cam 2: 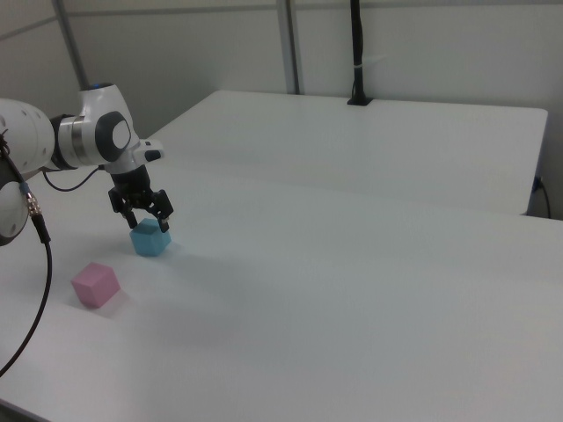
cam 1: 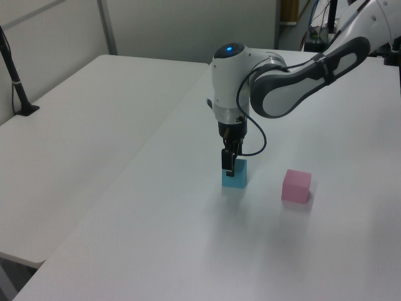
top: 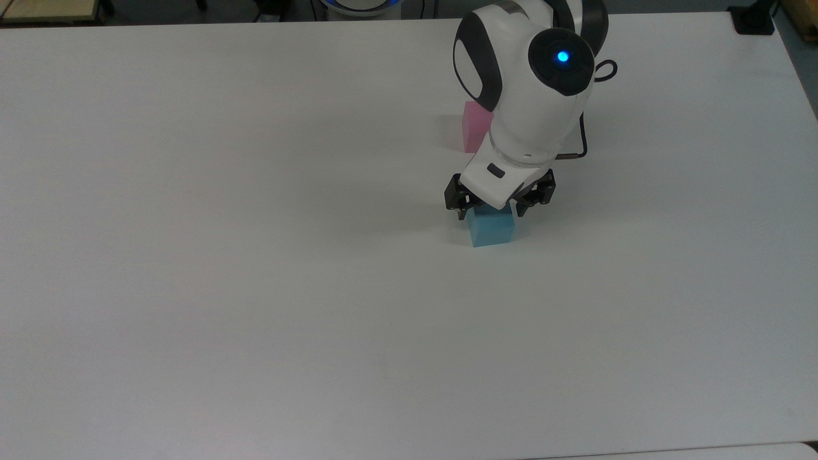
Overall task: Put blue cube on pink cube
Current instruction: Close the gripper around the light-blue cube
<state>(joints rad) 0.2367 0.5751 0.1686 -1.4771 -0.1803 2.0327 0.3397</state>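
— On the white table (top: 255, 255), which step are we looking at?

— The pick-up, by my reading. The gripper (top: 492, 213) sits low over the blue cube (top: 492, 229), its two fingers spread apart and straddling the cube's top, one on each side. They look open around it, not yet pressed against the faces, and the cube rests flat on the table.

— And the pink cube?

— The pink cube (cam 1: 296, 185) stands by itself, near the blue one but clearly apart from it. From the left view it lies to the blue cube's right; from the top view it is partly hidden behind the arm (top: 530, 83).

— So what does the next move call for?

— Probably a little more descent, then closing the fingers squarely on opposite faces so the cube doesn't twist. After that, lift, carry across and set it down centred on the pink cube.

— How is the arm posed?

— Reaching out across the table, with the wrist pointing straight down and the fingers vertical over the cube.
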